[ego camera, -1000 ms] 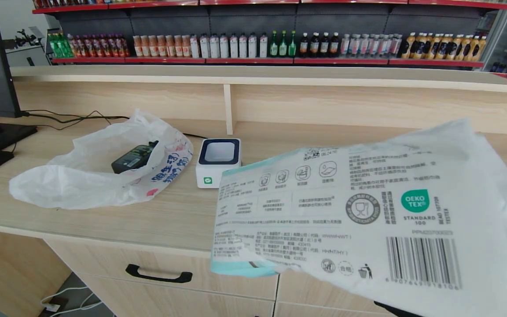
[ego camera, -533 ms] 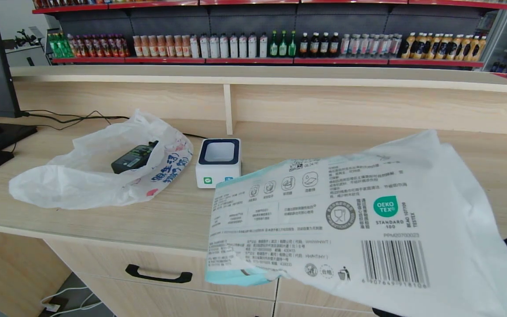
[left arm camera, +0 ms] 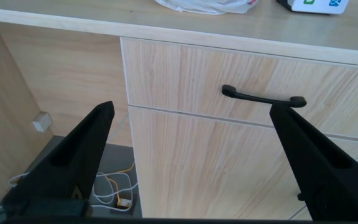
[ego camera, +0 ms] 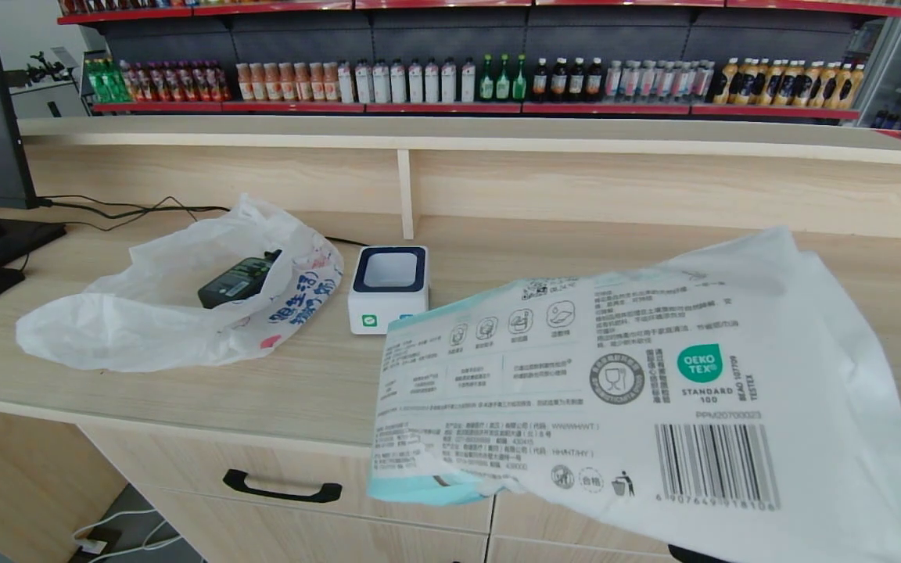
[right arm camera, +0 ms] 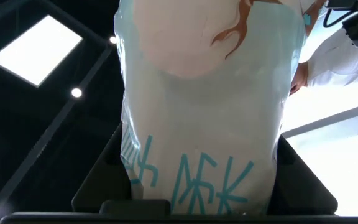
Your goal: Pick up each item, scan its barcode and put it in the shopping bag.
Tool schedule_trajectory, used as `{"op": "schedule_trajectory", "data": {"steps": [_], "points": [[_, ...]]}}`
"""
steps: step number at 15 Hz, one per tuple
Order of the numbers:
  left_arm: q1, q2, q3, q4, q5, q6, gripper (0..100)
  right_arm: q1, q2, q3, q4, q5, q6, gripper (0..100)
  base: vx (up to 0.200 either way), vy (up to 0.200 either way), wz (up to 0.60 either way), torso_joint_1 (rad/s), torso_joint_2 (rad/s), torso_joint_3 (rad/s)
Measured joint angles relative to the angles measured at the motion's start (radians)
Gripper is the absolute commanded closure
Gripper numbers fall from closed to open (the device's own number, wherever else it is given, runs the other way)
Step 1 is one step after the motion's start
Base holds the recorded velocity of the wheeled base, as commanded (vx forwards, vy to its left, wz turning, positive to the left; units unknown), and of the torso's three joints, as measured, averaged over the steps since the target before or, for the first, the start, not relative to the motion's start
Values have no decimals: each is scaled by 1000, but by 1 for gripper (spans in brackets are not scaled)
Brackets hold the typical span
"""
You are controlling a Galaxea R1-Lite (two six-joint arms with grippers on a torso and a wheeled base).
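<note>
The wooden table (ego camera: 325,375) runs across the whole head view. The white pack (ego camera: 615,391) takes up the lower right of that view. It is lifted off the table and tilted, with its printed back toward me and its barcode (ego camera: 716,465) near the lower right corner. In the right wrist view the right jaws are clenched on 1 end of that pack, 1 jaw on each side of it.

The shopping bag (ego camera: 169,305) lies slumped on the table at centre left with its mouth open, and 1 dark flat item (ego camera: 235,283) rests inside it. Just right of the bag, near the middle of the picture, sits the white scanner (ego camera: 388,289) with its dark-rimmed window facing up. The pack's upper left corner overlaps the scanner in the picture.

In the left wrist view the left jaws are released, spread wide with nothing between them. They hang before the drawer front, beneath the table's edge, near the black drawer handle (left arm camera: 263,98).
</note>
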Motion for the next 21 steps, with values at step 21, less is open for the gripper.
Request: {"op": "schedule_trajectory", "data": {"steps": [21], "points": [[0,0,0,0,0,0,0,-607,-304,51,-1,543,-1276,100,0,0,0,0,0,0]]}}
